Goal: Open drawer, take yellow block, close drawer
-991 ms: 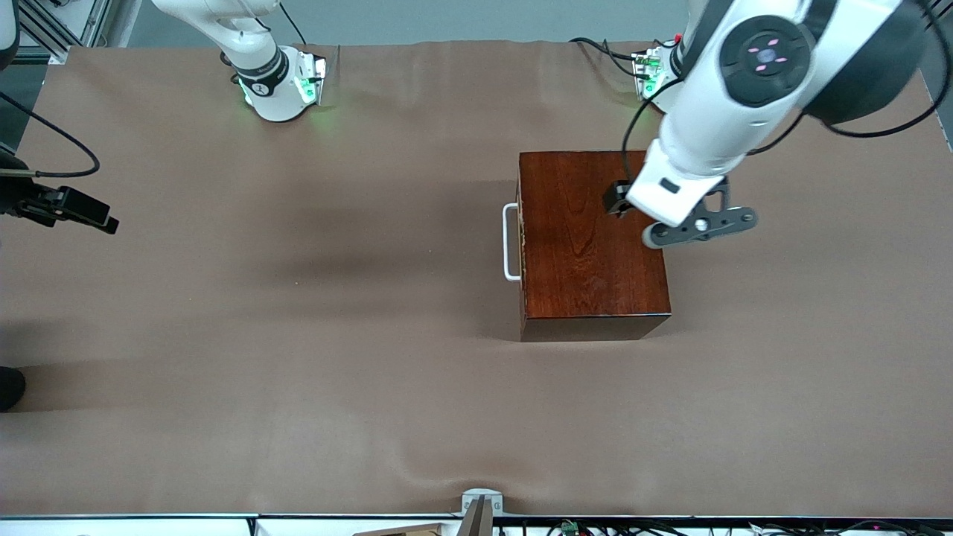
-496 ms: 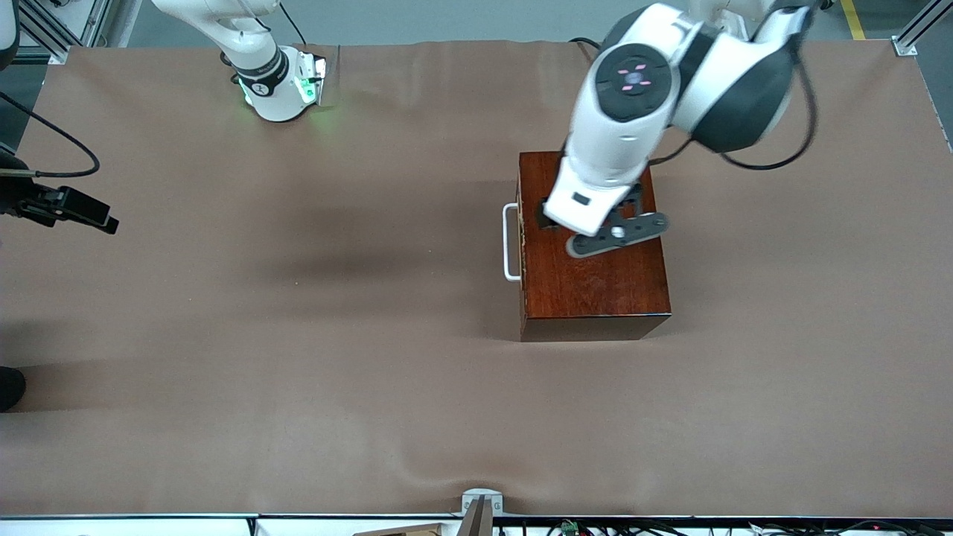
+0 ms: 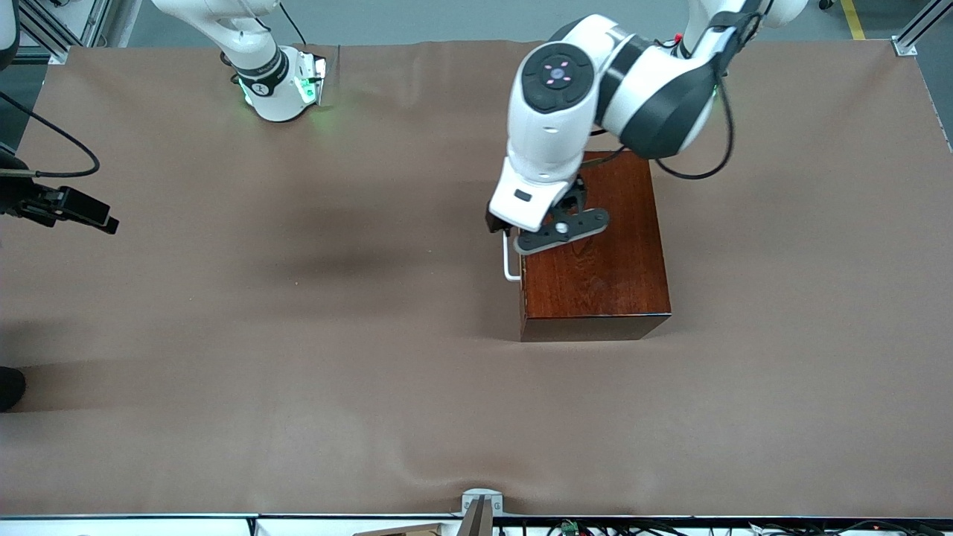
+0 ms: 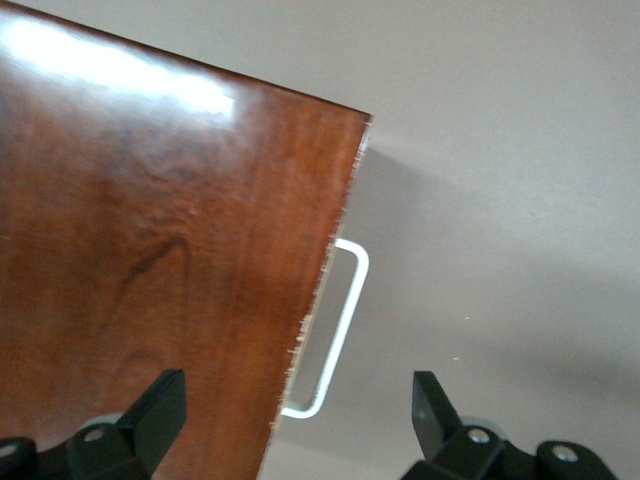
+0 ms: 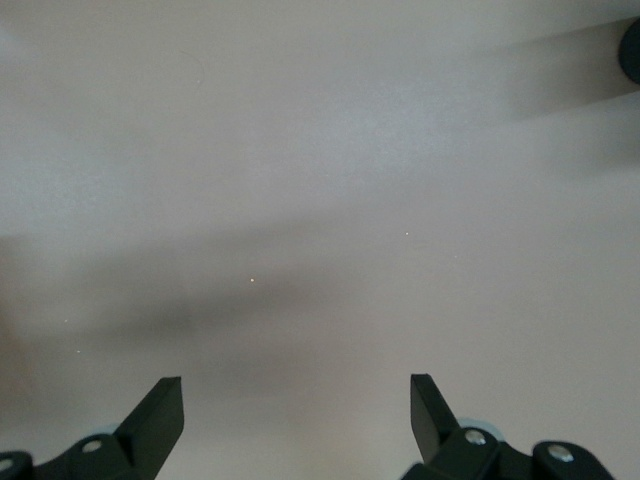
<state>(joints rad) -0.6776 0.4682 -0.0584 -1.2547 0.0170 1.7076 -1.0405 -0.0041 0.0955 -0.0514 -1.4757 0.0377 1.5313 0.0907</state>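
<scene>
Yellow block unseen; handle (image 3: pixel 509 262) partly hidden.

reddish-brown grained box (image 3: pixel 595 246), white handle (image 3: pixel 508 262), brown tablecloth (image 3: pixel 298 335).

A brown cloth (image 3: pixel 298 335) covers the whole table, slightly rippled. A small metal bracket (image 3: pixel 480 500) sits at its edge nearest the front camera, with cables (image 3: pixel 595 527) running along below it.

Table (image 3: pixel 298 335): brown cloth, wrinkled | floor (image 3: pixel 447 18): grey, yellow line (image 3: pixel 852 18) | frame (image 3: pixel 919 30): aluminium corner posts | light: even, overhead
</scene>
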